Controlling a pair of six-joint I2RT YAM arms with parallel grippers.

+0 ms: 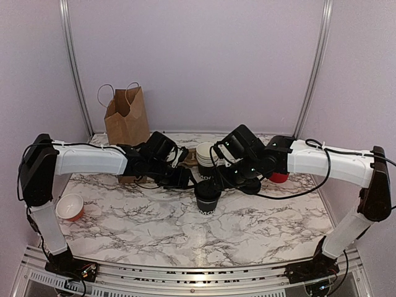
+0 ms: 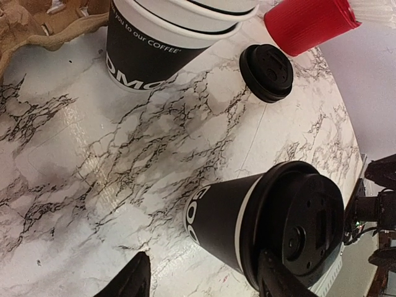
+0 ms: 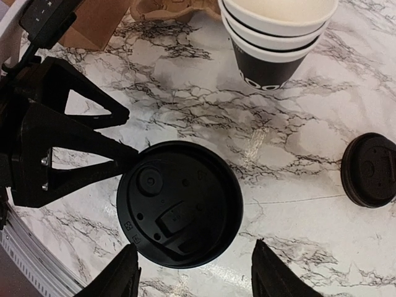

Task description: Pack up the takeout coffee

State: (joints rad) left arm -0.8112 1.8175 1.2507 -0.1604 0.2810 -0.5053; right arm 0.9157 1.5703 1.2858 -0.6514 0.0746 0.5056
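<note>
The takeout coffee [image 1: 208, 199] appears from above as a small black cup with white lettering low on its side and a black lid. It stands upright near the middle of the marbled desk [image 1: 260, 229]. We find the left gripper [image 1: 187, 180] just beside it on the left and the right gripper [image 1: 218, 178] over it. Behind stand a stack of cups [image 1: 206, 153] and a brown paper bag [image 1: 127, 116] against the pale lilac wall [image 1: 204, 55].

From the left wrist, we see the takeout coffee [image 2: 229, 223] close up, with a white rim showing under its lid. The left gripper [image 2: 204, 263] is spread apart. One finger is well clear of the cup and the other lies in front of the lid, though we cannot tell whether it touches. Beyond lie a loose lid [image 2: 266, 72] and a red cup [image 2: 309, 25].

From the right wrist, we look straight down on the takeout coffee [image 3: 179, 204], seeing only its lid with the sip hole. The right gripper [image 3: 193, 247] is spread wide, with a finger on either side of the lid's near edge and neither touching it. The left gripper [image 3: 127, 133] reaches the lid's left rim.
</note>
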